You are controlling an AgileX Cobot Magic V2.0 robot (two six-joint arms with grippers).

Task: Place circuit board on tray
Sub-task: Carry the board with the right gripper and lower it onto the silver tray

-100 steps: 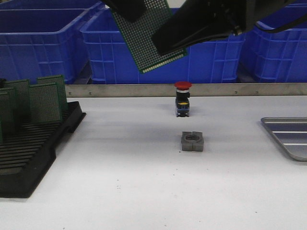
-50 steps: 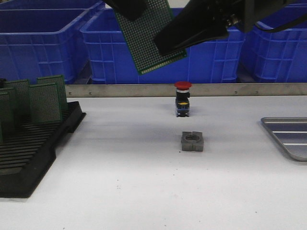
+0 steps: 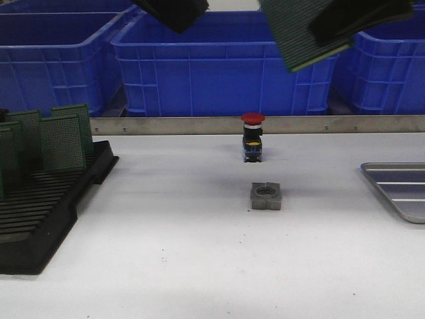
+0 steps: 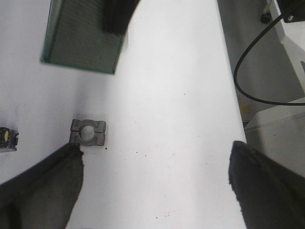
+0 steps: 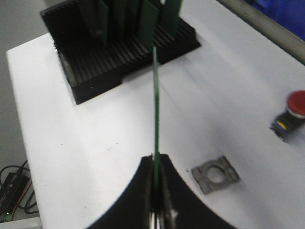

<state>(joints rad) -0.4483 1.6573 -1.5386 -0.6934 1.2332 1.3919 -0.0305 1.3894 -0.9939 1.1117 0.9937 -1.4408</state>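
The green perforated circuit board hangs high above the table at the back right, held in my right gripper. In the right wrist view the board shows edge-on, with the black jaws of the right gripper shut on it. My left gripper is high at the back, left of the board, and it is open and empty. The left wrist view also shows the board. The silver-grey ridged tray lies at the table's right edge, partly cut off.
A black slotted rack with several upright green boards stands at the left. A red push button and a grey clamp block sit mid-table. Blue bins line the back behind a metal rail.
The board was in my left gripper with the right gripper closing on it. Now the left gripper has let go and the right gripper has carried the board to the right.
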